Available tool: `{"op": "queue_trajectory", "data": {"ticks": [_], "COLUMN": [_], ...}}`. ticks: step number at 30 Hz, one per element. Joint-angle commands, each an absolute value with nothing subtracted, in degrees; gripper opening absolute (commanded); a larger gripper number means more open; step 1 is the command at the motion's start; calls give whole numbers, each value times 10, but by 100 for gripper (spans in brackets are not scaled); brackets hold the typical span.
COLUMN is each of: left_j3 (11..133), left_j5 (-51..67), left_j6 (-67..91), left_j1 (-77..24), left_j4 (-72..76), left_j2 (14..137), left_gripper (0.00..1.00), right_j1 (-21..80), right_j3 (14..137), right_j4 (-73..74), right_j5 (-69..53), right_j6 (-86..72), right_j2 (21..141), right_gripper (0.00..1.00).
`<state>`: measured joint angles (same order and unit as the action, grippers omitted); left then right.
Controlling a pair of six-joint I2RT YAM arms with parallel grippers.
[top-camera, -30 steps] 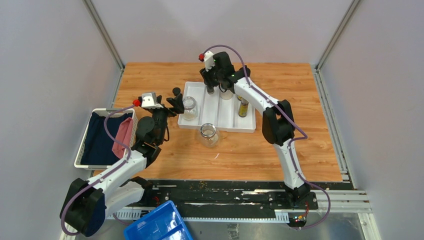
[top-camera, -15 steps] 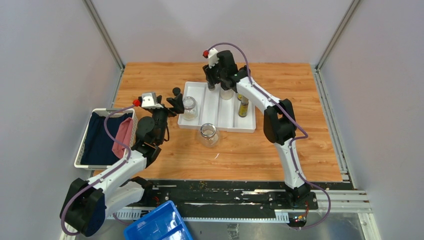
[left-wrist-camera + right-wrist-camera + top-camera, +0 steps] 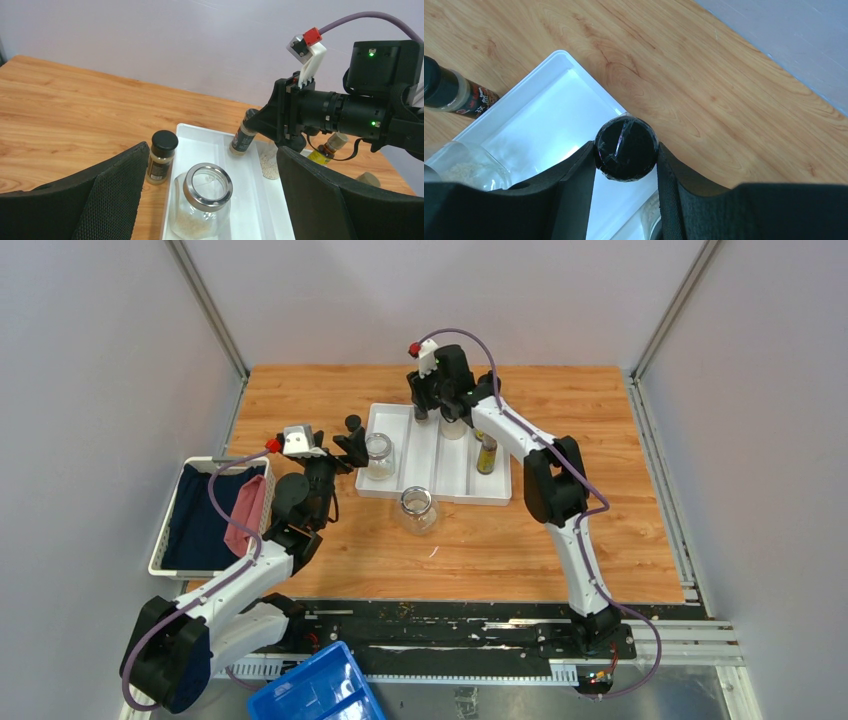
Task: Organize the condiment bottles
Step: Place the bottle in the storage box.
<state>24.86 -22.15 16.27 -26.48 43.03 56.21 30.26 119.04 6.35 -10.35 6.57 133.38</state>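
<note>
My right gripper (image 3: 424,412) is shut on a tiny dark black-capped shaker (image 3: 243,138) and holds it tilted over the far end of the white divided tray (image 3: 440,468). Its black cap (image 3: 626,148) sits between my fingers. My left gripper (image 3: 353,442) is open, with a clear glass jar (image 3: 205,199) in the tray's left compartment just ahead of its fingers. A second glass jar (image 3: 417,508) stands on the table in front of the tray. Another black-capped shaker (image 3: 161,157) stands on the table left of the tray. A yellow oil bottle (image 3: 487,454) and a round bottle of white grains (image 3: 270,163) are in the tray's right side.
A white basket (image 3: 160,540) with dark and pink cloths sits at the table's left edge. A blue bin (image 3: 315,690) is below the near edge. Grey walls close in the back and both sides.
My right gripper has moved a little toward the tray's far end with the shaker in it. The left arm and the jars have not moved.
</note>
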Motion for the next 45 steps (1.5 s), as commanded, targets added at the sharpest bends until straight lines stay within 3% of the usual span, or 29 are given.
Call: {"op": "queue_trajectory", "data": {"ticks": [1, 15, 24, 35, 45], "left_j3": [250, 248, 246, 247, 245], "left_j5": [-233, -233, -235, -232, -229], "left_j6": [156, 159, 161, 163, 168], "left_j1": [-269, -269, -269, -269, -269], "left_j4": [429, 429, 429, 429, 429], "left_j2": [565, 565, 563, 560, 547], "left_gripper": [100, 100, 100, 100, 100], "right_j1": [295, 295, 299, 304, 314], "right_j3": [1182, 1174, 1179, 1170, 1174], "right_j4": [42, 43, 56, 57, 61], "right_j5": [-108, -99, -86, -71, -69], "right_j6": [51, 43, 43, 47, 54], "right_j2": [1349, 1358, 1364, 1348, 1334], "right_gripper": [0, 0, 10, 53, 66]}}
